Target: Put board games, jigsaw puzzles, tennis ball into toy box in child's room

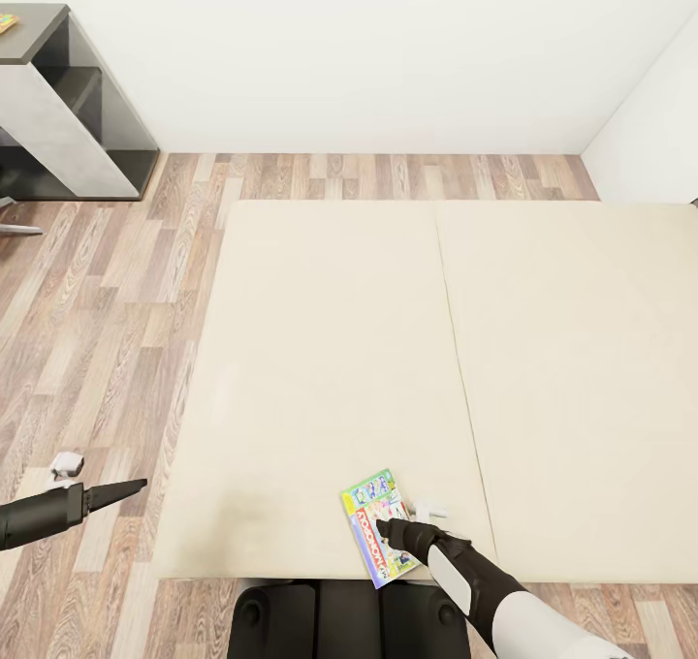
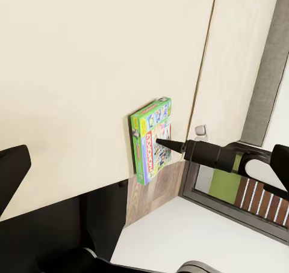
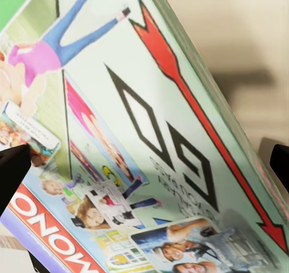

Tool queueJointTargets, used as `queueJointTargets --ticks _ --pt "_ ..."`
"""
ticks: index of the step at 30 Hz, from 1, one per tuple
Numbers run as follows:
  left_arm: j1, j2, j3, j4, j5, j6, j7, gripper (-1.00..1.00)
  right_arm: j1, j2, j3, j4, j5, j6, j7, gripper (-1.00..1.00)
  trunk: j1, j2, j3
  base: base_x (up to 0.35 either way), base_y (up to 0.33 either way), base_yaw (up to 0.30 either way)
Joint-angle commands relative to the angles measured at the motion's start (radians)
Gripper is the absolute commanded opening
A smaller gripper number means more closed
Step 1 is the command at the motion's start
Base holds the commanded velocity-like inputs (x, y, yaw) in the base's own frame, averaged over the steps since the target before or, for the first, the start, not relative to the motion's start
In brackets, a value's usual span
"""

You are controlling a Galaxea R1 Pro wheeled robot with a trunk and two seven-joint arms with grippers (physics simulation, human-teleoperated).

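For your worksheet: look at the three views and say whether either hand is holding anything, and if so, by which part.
Nothing is clearly held. The right hand rests on the board game's cover on the bed; whether its fingers grip cannot be told. The left hand holds nothing.

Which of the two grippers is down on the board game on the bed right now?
The right gripper: its dark tips sit over the green-edged Monopoly board game near the bed's near edge. The left gripper hangs over the wood floor, off the mattress.
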Motion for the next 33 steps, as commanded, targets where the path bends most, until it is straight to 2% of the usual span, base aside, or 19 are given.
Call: queueJointTargets --ticks 1,33 --pt "-0.001 0.000 0.001 -0.001 -0.009 0.010 -0.008 1.00 0.000 -0.001 0.004 0.000 -0.002 0.003 -0.001 1.00 0.001 -0.001 -0.001 0.000 0.000 0.000" --pt "-0.001 0.000 0.002 0.001 -0.009 0.010 -0.008 1.00 0.000 0.002 0.004 0.000 -0.002 0.002 -0.001 1.00 0.001 -0.001 -0.001 0.000 0.025 0.000"
